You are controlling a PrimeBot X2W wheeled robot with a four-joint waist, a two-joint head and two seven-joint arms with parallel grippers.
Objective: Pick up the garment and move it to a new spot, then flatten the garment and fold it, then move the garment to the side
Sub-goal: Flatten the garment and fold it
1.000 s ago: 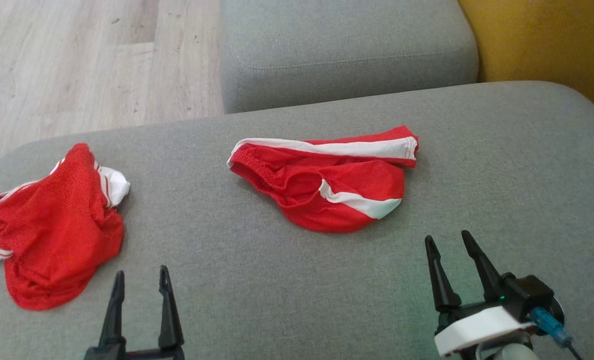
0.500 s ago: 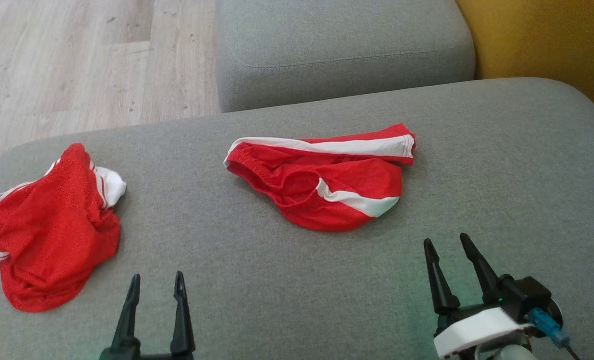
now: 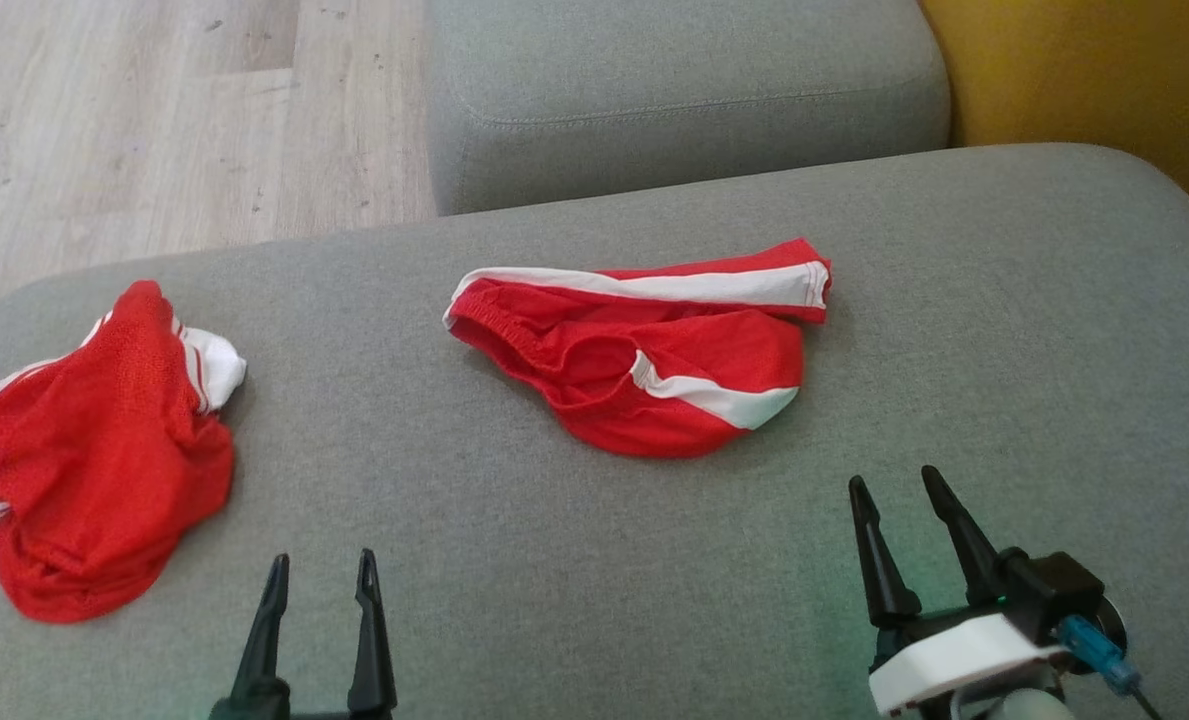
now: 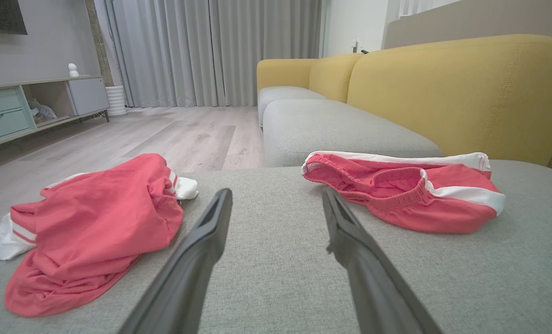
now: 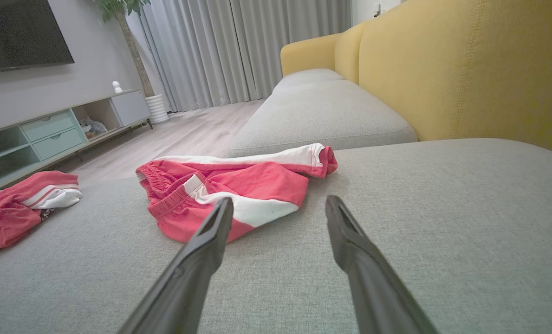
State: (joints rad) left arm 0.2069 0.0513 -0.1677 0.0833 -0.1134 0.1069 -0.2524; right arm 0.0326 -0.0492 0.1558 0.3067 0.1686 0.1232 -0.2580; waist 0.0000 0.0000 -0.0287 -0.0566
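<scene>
Head view: the red shorts [image 3: 654, 370], white-striped, lie rumpled near the middle of the grey seat cushion [image 3: 554, 600], with a second red garment [image 3: 94, 470] bunched at 9 o'clock. The left gripper [image 3: 322, 560] at 7 o'clock and the right gripper [image 3: 894, 478] at 5 o'clock both stand wide and empty, apart from the cloth. Left wrist view: the red shorts [image 4: 410, 199] sit at 2 o'clock, the second red garment [image 4: 94, 222] at 9 o'clock. Right wrist view: the red shorts [image 5: 238, 190] lie at 11 o'clock, near the right gripper [image 5: 279, 200].

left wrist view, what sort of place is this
Most likely a home living room: a yellow sofa with grey seat cushions, a low media cabinet with drawers against the wall, and floor-length grey curtains over a wood floor.
</scene>
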